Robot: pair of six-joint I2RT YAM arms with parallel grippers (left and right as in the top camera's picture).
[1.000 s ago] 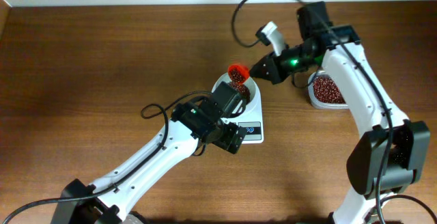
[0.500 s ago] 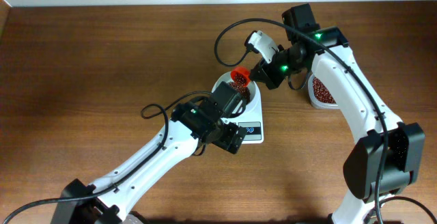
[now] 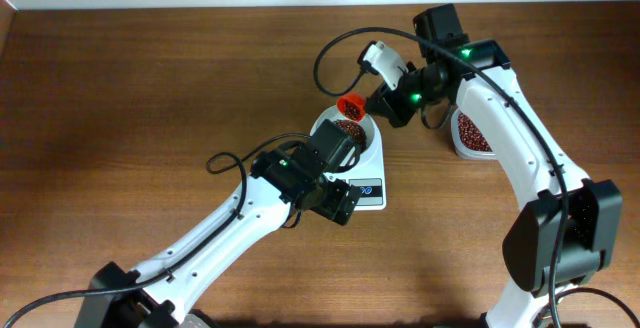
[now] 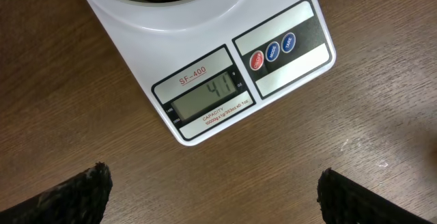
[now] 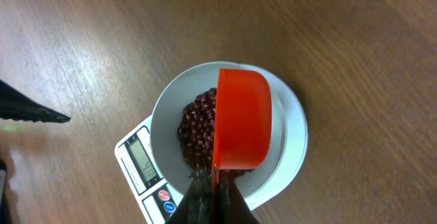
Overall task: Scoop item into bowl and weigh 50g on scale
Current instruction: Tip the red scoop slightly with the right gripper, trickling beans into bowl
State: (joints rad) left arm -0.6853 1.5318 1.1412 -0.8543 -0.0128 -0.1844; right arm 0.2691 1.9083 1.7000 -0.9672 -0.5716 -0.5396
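Observation:
The white bowl (image 5: 164,115) sits on the white scale (image 4: 205,125), with a heap of red-brown beans (image 5: 198,132) inside it. The scale's display (image 4: 208,104) reads about 41. My right gripper (image 5: 213,179) is shut on the handle of an orange scoop (image 5: 242,125), which is tipped on its side just above the bowl (image 3: 368,140). From overhead the scoop (image 3: 349,105) is at the bowl's far rim, with the right gripper (image 3: 385,103) beside it. My left gripper (image 4: 215,183) hovers open and empty in front of the scale (image 3: 368,190).
A clear plastic container (image 3: 478,133) holding more beans stands to the right of the scale, under the right arm. The left arm (image 3: 230,228) stretches from the near left corner. Bare wooden table lies all around.
The right arm barely moved and turned its wrist a little, and the scoop stayed over the bowl with beans showing. The left arm stayed still.

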